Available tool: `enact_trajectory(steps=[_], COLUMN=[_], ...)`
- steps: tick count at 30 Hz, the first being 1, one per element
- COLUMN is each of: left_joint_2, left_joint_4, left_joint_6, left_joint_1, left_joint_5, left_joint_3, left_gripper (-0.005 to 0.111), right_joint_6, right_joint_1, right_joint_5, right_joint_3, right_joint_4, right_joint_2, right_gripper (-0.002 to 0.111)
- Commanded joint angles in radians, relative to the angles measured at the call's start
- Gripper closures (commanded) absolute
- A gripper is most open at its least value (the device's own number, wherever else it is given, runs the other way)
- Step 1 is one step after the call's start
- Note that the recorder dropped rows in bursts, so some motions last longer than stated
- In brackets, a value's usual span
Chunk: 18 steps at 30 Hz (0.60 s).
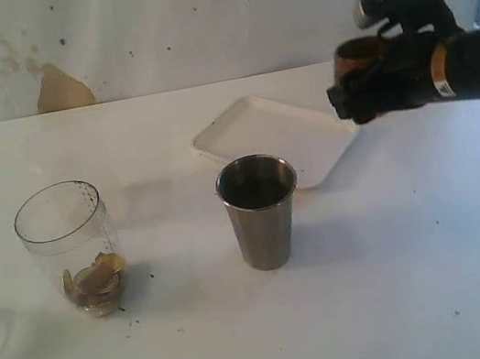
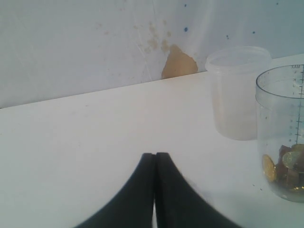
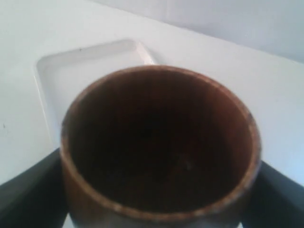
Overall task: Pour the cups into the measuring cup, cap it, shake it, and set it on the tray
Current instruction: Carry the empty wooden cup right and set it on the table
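Dark brown wooden cup (image 3: 161,142) sits clamped between my right fingers (image 3: 28,194), one pad on each side of its wall and its mouth facing the wrist camera. My right gripper (image 1: 390,79) holds it in the air near the edge of the white tray (image 1: 249,127). From those fingers the clear measuring cup (image 1: 70,242) is well apart, upright with its mouth up, past the steel tumbler (image 1: 262,213) that stands between us. My left gripper (image 2: 154,159) is pressed shut on nothing and is the nearer one, with the measuring cup close beside it and a frosted plastic cup (image 2: 237,95) beyond. Gold-coloured pieces lie in the measuring cup's bottom. Whether anything lies inside the wooden cup or the tumbler I cannot tell, since both interiors are dark.
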<state>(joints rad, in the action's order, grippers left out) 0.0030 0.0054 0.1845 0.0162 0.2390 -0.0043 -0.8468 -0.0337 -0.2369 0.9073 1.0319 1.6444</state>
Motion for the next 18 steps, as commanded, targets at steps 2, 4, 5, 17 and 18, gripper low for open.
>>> enact_trajectory(steps=[2,4,5,17,18], left_joint_2=[-0.003,-0.003,-0.003,-0.003,-0.003], left_joint_4=[0.000,0.000,0.000,0.000,0.000], left_joint_6=[-0.002,-0.002,-0.002,-0.002,-0.002], left_joint_1=[-0.006,-0.006,-0.006,-0.006,-0.006], left_joint_5=[-0.006,-0.006,-0.006,-0.006,-0.006], left_joint_3=[0.004,0.004,0.004,0.004,0.004], left_gripper=[0.106,0.106,0.106,0.106,0.106], right_joint_6=[0.177,0.281,0.327,0.513,0.513], right_joint_1=[0.134,0.160,0.163,0.165,0.165], right_joint_5=[-0.343,-0.430,-0.442,-0.449,-0.456], right_joint_3=[-0.132,-0.171,-0.183,-0.200,-0.200], right_joint_4=[-0.147,-0.249,-0.281,-0.324,-0.324], right_joint_2=[0.051,0.083,0.097,0.176,0.187], right_gripper=[0.108,0.108,0.108,0.108,0.108])
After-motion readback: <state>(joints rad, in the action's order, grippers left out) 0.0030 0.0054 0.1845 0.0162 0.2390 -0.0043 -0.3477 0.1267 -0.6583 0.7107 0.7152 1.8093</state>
